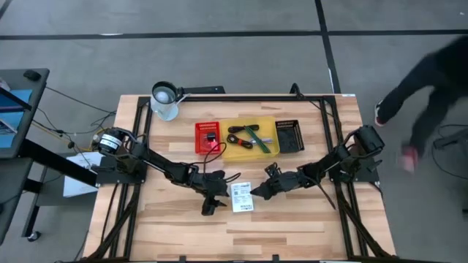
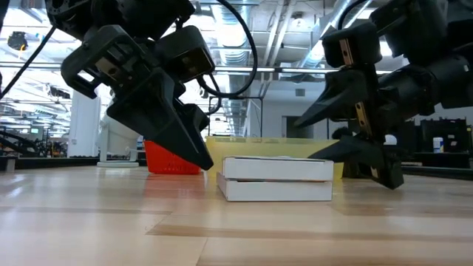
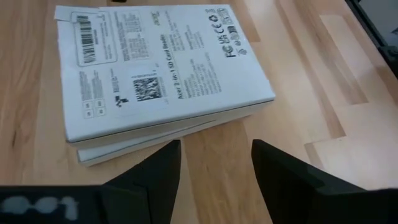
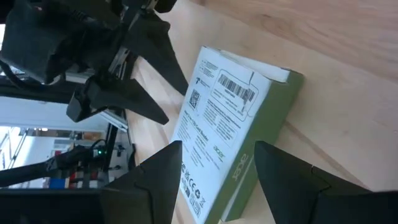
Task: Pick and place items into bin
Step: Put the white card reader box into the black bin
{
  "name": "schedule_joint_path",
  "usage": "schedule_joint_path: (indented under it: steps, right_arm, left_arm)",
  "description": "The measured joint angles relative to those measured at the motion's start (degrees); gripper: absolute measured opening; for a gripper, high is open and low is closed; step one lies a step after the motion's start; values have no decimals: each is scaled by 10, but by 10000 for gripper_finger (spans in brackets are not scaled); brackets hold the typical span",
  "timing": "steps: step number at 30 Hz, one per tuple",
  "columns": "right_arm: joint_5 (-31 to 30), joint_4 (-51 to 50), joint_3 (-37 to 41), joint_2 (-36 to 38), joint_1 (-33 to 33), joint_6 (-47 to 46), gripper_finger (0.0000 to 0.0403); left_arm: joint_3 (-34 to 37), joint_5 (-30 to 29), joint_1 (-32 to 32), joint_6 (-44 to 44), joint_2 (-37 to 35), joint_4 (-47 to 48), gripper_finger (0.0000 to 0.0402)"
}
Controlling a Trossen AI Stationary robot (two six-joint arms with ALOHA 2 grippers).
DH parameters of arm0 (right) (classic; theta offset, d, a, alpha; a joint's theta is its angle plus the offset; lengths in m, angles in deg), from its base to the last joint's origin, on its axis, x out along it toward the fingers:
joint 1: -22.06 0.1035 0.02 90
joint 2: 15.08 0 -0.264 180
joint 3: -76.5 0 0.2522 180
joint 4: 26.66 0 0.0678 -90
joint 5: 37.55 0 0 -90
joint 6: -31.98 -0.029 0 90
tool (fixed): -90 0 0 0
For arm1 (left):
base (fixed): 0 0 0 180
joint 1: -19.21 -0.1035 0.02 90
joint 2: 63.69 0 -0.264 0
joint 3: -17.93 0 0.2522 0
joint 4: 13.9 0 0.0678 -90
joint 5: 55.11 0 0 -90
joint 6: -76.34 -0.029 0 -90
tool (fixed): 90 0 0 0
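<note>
The flat white printed packet (image 1: pixel 240 197) lies flat on a second one on the wooden table (image 1: pixel 183 234) between my two grippers. My left gripper (image 1: pixel 213 203) stands open just off the packet's left side; the left wrist view shows the packet (image 3: pixel 161 74) a little ahead of the fingers. My right gripper (image 1: pixel 257 193) is open and rolled on its side at the packet's right edge (image 4: pixel 249 155), one finger above the other. A coiled black cable with a red bit (image 1: pixel 240 139) and a slim green stick (image 1: pixel 252 134) lie in the yellow bin (image 1: pixel 272 150). My right gripper comes at the packet's right edge (image 2: pixel 331 177) level from the table's right, with one finger (image 4: pixel 280 180) low by the table and the other above. I cannot tell whether either finger touches the packet.
A red bin (image 1: pixel 199 146) holding a small black piece (image 1: pixel 212 136), the yellow bin and a black bin (image 1: pixel 289 136) stand in a row behind the packet. A white mug (image 1: pixel 165 101) stands at the far left. A person (image 1: pixel 431 80) moves beyond the table's right edge.
</note>
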Motion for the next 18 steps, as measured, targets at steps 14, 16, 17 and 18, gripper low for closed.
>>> schedule_joint_path:
  steps: [14,16,17,18]
  right_arm:
    - [35,-26,-1,0,-10,-6,196]
    - [42,-29,-1,0,-14,-11,196]
    - [45,-29,-1,0,-15,-11,196]
    - [46,-29,-1,0,-15,-11,196]
  left_arm:
    - [0,-5,9,1,0,-17,187]
    - [0,-5,9,1,0,-17,187]
    - [0,-6,9,1,0,-17,187]
    - [0,-6,9,0,0,-17,187]
